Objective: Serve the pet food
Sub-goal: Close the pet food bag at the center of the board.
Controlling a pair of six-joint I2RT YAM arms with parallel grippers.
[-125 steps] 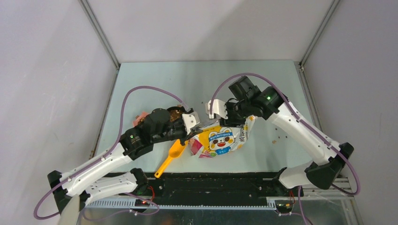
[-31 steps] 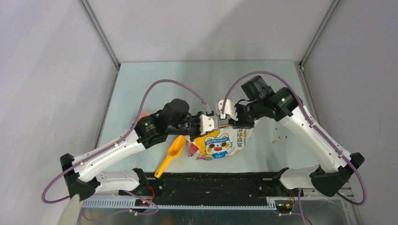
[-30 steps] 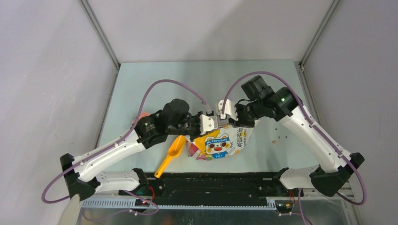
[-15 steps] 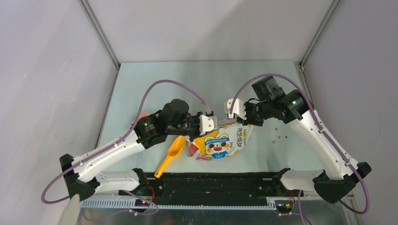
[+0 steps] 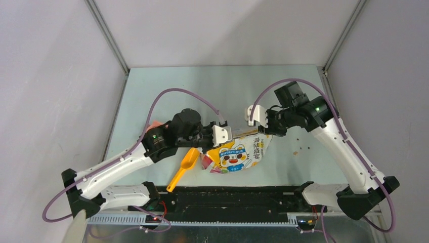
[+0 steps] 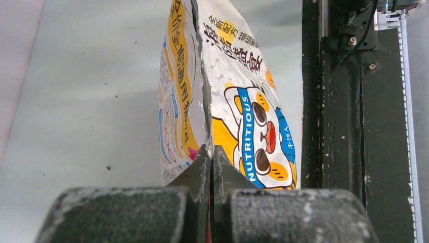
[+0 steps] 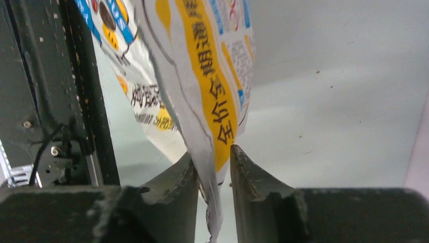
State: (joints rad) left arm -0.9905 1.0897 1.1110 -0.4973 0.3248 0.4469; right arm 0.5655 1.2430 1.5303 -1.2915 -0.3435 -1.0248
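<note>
The cartoon-cat bag (image 5: 235,153) stands on the table between both arms. My left gripper (image 5: 230,134) is shut on the left end of its top edge; in the left wrist view the jaws (image 6: 212,152) pinch the seam of the bag (image 6: 243,101). My right gripper (image 5: 262,130) is at the right end of that edge. In the right wrist view, the right gripper (image 7: 213,152) stands open around the bag's (image 7: 212,76) thin edge, with a gap on one side. The pet food inside is hidden; a few brown bits (image 5: 297,151) lie on the table at the right.
A yellow scoop (image 5: 184,166) lies left of the bag, near the front. A pink bowl (image 5: 154,124) peeks out behind the left arm. The black rail (image 5: 227,195) runs along the near edge. Grey walls close in both sides and the back.
My right gripper has slid right along the bag's top edge, away from the left gripper. The left gripper stayed shut on the bag and shifted slightly right.
</note>
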